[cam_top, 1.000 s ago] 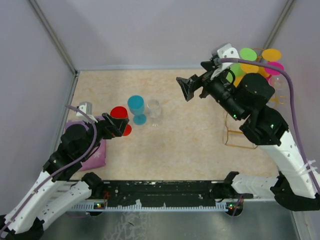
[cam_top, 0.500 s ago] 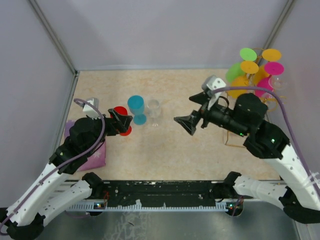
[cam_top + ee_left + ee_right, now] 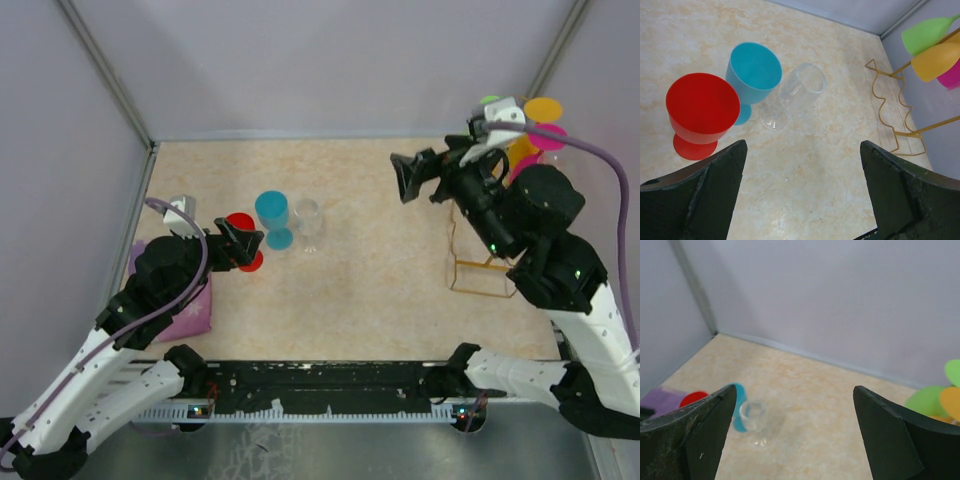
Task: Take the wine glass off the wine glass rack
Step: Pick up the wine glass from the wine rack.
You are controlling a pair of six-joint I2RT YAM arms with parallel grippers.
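Right hand [image 3: 405,178] is hovering, fingers apart, beside the wine glass rack [image 3: 468,291]; left hand [image 3: 243,246], also apart, far from it.

Bare tabletop [image 3: 380,290] open through the middle and far-left corner, red glass [image 3: 702,112], blue glass [image 3: 752,67] and clear glass [image 3: 800,87] clustered towards the left edge, purple cloth [image 3: 195,310] at the left edge, wine glass rack [image 3: 890,107] with hanging coloured glasses [image 3: 935,60] filling the far-right corner

wine glass rack [image 3: 892,131]: gold wavy wire, upright at surface's [image 3: 830,165] right edge | green glass [image 3: 926,34], orange glass [image 3: 939,61], pink glass [image 3: 954,77]: hanging bowl-down
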